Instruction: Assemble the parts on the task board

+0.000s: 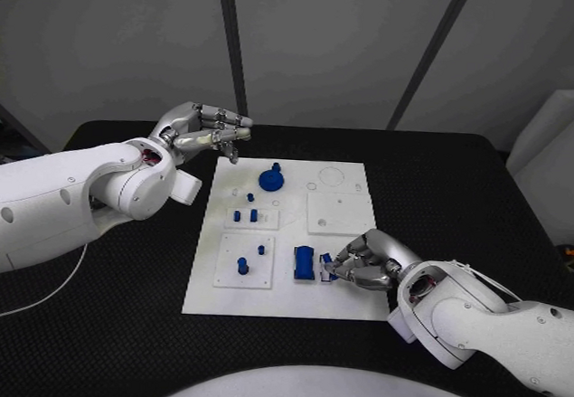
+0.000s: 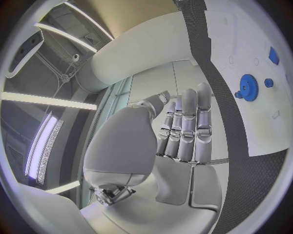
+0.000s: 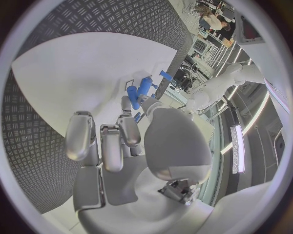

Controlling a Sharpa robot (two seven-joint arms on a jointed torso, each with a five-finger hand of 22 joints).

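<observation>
Task board [image 1: 339,301], the white plate, sits in the middle of the frame on the black desk [image 1: 123,315], with bare desk showing on all sides and plenty of it along the lower left. Left hand [image 1: 207,132] hangs at the upper left, just off the board's top left corner, touching nothing; fingers [image 1: 235,120] lie loosely curled, close together, holding nothing. In the left wrist view those fingers [image 2: 186,129] stand nearly straight, side by side, and the blue gear [image 2: 248,87] lies on the board beyond them. Same gear [image 1: 273,178] sits near the board's top edge in the head view, small blue pegs [image 1: 248,216] below it. Right hand [image 1: 368,261] rests low on the board's right half, fingers pinched on a small blue part [image 1: 327,260], just beside a bigger blue block [image 1: 304,262]. Right wrist view shows the thumb and one finger closed on that blue part [image 3: 139,90] while the other fingers [image 3: 80,136] curl clear of it.
</observation>
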